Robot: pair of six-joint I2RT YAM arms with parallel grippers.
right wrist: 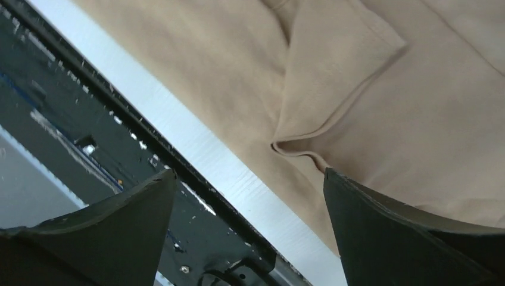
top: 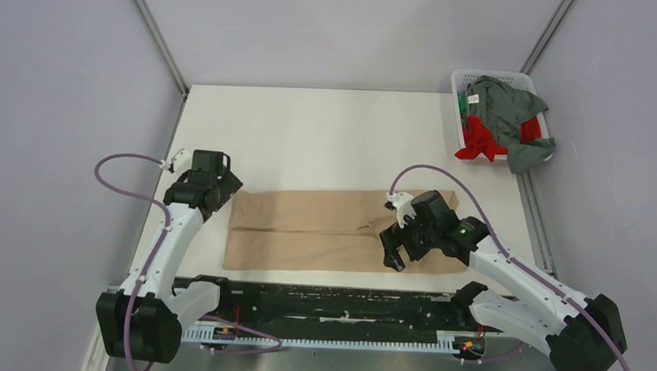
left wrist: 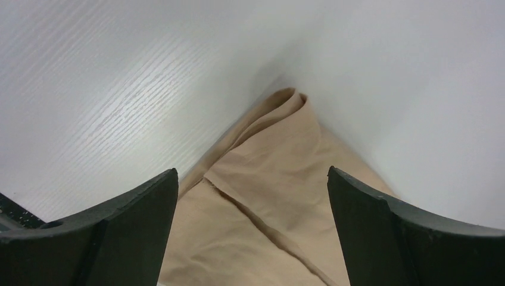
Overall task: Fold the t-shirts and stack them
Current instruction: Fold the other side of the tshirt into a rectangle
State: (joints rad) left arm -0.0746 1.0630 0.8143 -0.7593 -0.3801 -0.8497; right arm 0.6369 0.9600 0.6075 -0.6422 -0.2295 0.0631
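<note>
This looks like a robotics laboratory test cell. A white tabletop [top: 327, 136] is closed in by plain pale walls [top: 66, 61] and bare metal frame posts [top: 155, 35]. The left arm [top: 168, 238] and the right arm [top: 520, 275], with purple cables [top: 115, 174], are bolted to a black rail [top: 337, 305].

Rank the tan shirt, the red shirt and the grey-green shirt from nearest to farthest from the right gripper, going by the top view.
From the right gripper:
1. tan shirt: directly beneath it, spread flat in front of the arms.
2. red shirt: at the near-left end of the basket, far right.
3. grey-green shirt: mostly behind and to the right of the red one, draped over the basket's edge.
</note>
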